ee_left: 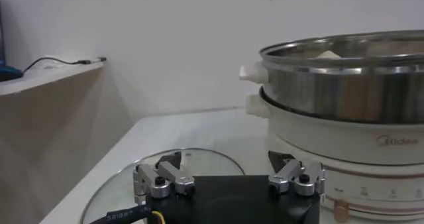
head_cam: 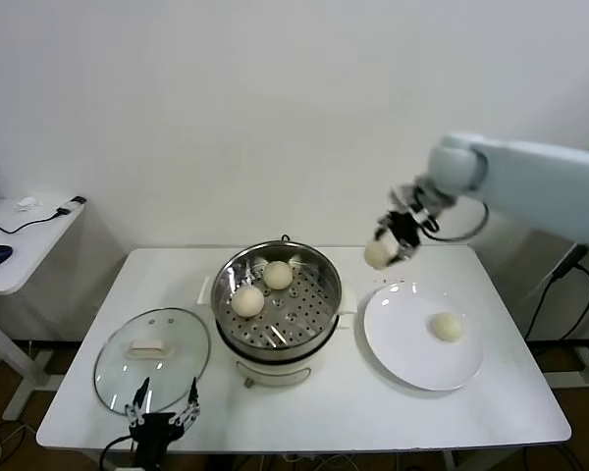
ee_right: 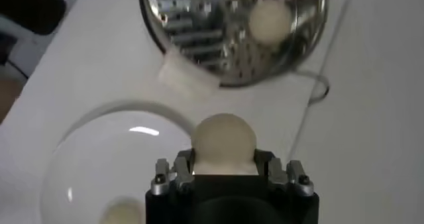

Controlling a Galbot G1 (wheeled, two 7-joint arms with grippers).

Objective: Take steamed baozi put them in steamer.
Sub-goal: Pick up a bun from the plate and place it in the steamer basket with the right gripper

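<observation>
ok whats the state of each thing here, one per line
steamer: lid off, two baozi inside
held baozi: lifted, clamped in right gripper
plate: one baozi left on it
glass lid: flat on table
left gripper: open, empty, near lid

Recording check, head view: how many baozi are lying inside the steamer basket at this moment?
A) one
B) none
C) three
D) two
D: two baozi lie in the steamer, a third is held in the right gripper above the table between steamer and plate, and a fourth sits on that plate.
</observation>
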